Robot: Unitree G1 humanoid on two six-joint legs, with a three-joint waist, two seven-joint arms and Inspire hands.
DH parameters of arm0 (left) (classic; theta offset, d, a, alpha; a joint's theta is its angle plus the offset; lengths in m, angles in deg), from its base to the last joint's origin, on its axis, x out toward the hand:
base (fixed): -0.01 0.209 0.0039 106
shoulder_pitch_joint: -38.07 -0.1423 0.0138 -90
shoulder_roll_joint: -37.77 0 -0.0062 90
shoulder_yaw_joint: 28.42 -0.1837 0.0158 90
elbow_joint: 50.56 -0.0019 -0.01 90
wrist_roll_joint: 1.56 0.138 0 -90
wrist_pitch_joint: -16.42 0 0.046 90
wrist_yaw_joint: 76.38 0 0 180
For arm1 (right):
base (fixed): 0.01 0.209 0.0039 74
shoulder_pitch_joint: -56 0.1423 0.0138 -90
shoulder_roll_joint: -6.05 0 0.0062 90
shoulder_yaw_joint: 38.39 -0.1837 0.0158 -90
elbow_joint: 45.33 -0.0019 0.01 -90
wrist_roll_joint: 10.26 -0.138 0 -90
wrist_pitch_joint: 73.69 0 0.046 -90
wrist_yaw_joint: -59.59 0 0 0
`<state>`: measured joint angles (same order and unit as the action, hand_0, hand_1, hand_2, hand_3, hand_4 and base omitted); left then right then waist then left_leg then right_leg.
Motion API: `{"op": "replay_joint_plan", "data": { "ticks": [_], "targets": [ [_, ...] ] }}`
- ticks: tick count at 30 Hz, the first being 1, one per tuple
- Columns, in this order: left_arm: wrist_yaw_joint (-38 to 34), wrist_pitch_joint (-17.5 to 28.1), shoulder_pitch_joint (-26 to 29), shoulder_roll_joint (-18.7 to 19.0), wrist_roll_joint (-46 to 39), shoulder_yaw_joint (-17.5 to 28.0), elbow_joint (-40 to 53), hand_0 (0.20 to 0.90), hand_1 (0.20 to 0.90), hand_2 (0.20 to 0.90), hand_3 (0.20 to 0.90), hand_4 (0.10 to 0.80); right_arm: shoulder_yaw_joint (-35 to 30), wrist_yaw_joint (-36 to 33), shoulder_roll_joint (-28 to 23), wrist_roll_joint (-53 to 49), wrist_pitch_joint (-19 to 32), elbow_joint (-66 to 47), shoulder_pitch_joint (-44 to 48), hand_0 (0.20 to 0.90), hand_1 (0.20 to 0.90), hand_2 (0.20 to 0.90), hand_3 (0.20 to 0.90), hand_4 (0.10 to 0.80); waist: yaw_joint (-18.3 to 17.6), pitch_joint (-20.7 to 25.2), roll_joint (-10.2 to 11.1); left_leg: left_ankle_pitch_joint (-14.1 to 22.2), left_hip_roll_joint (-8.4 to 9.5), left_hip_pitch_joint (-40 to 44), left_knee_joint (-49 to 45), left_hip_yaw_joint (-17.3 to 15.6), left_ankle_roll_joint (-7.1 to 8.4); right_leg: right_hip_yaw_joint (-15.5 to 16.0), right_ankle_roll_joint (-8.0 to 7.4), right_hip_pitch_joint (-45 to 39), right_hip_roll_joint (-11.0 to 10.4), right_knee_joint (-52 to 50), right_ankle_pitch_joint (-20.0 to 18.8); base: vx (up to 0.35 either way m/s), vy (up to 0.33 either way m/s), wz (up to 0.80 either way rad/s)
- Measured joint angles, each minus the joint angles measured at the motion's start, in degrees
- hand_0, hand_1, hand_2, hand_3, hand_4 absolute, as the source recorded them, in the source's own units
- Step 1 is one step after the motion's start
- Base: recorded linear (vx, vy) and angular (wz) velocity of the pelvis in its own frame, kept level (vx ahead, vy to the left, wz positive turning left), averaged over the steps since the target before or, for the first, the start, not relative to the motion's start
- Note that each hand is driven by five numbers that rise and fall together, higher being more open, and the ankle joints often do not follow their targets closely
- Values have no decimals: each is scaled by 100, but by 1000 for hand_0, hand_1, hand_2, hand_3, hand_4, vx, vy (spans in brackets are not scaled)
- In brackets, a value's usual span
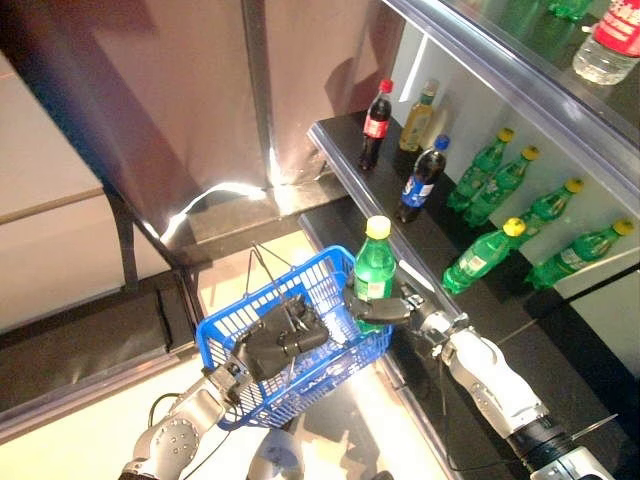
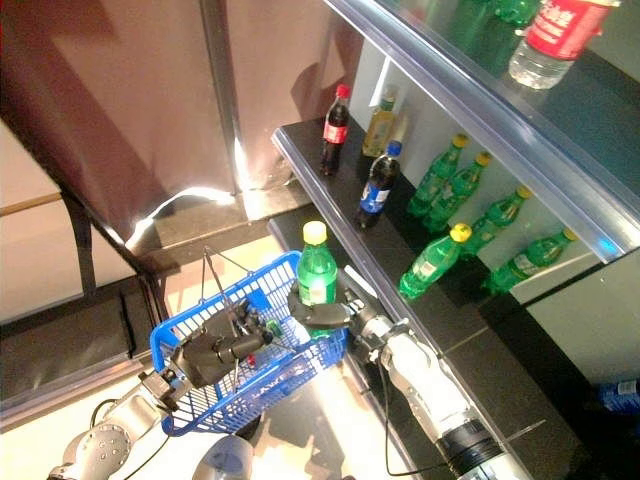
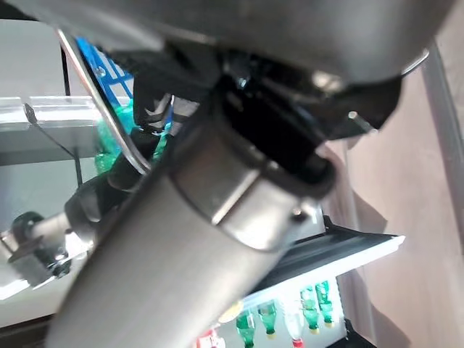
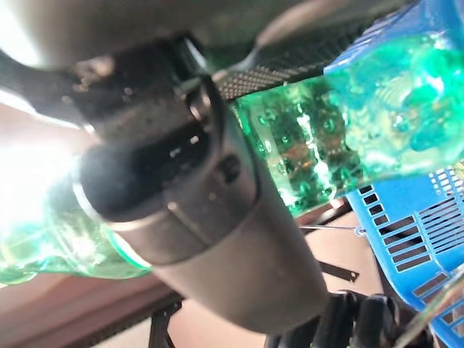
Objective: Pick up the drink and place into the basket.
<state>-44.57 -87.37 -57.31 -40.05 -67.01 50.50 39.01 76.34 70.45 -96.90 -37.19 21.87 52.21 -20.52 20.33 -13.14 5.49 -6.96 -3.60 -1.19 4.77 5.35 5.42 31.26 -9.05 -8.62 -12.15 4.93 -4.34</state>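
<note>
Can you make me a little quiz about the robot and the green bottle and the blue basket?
1. True or false: the green plastic bottle with a yellow cap is already lying inside the blue plastic basket.
2. Which hand grips the bottle: A) the right hand, B) the left hand?
3. Fill in: the left hand is curled round the basket's thin wire ______.

Key:
1. False. The bottle is upright at the basket's rim, gripped in a hand.
2. A.
3. Handle.
</note>
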Motion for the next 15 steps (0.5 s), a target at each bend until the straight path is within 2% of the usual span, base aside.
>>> {"op": "replay_joint_plan", "data": {
  "ticks": [10, 15],
  "targets": [
    [100, -115, 21, 370, 231, -339, 389, 300, 300, 300, 200, 100, 265, -236, 182, 54, 13, 580, 368, 300, 300, 300, 200, 100, 312, -4, 23, -11, 36, -23, 1, 240, 20, 134, -27, -114, 6, 32, 71, 30, -18, 12],
    [132, -121, 23, 396, 260, -352, 464, 300, 300, 300, 200, 100, 336, -249, 199, 118, 12, 730, 395, 300, 300, 300, 200, 100, 324, -4, 24, -16, 49, -36, 0, 307, 23, 134, -39, -124, 6, 32, 82, 10, 9, 4]
  ]
}}
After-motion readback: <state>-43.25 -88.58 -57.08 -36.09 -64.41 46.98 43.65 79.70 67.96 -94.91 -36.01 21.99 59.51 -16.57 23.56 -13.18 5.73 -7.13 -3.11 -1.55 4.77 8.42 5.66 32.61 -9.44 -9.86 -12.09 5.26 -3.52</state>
